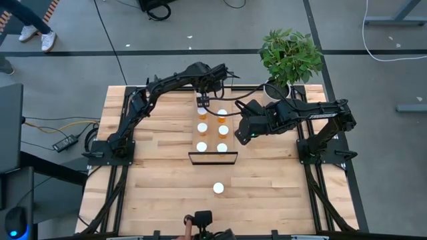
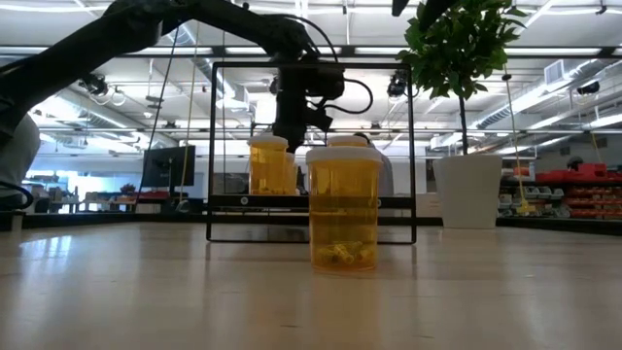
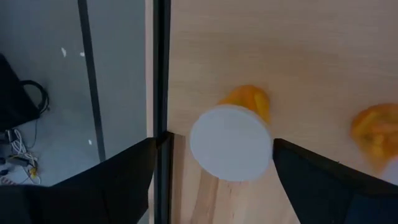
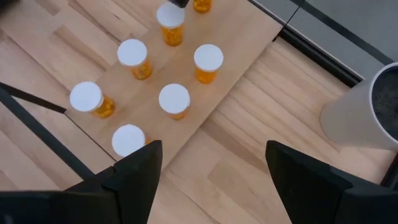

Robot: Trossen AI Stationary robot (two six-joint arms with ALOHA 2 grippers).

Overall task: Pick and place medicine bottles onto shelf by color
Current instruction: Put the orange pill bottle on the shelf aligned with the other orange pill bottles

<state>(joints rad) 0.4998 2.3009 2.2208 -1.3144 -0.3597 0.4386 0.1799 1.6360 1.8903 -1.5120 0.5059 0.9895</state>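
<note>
The left gripper (image 1: 203,101) is over the far end of the shelf (image 1: 212,143), right above an orange bottle with a white cap (image 3: 231,142). Its two dark fingers (image 3: 112,180) are spread apart, one on each side of that cap, and they are not squeezing it. The bottle stands on the pale wood of the shelf, at the opposite end from the thin black frame (image 3: 161,93). The right gripper (image 1: 244,131) hangs just beside the shelf on the plant's side, and its fingers (image 4: 134,171) are partly open, with nothing in them. On the shelf the bottles stand in two short rows, all with white caps. From the right wrist view you can see orange bottles like this one (image 4: 208,63), another (image 4: 134,58), and one more (image 4: 175,100). One bottle (image 1: 218,189) stands alone on the big wooden table (image 1: 153,187), well apart from the shelf and nearer the front edge. In the low view that lone orange bottle (image 2: 342,208) looks big and close, with the shelf's black frame behind it. A white plant pot (image 4: 364,118) with a green plant (image 1: 291,55) sits at the far corner of the table.
</note>
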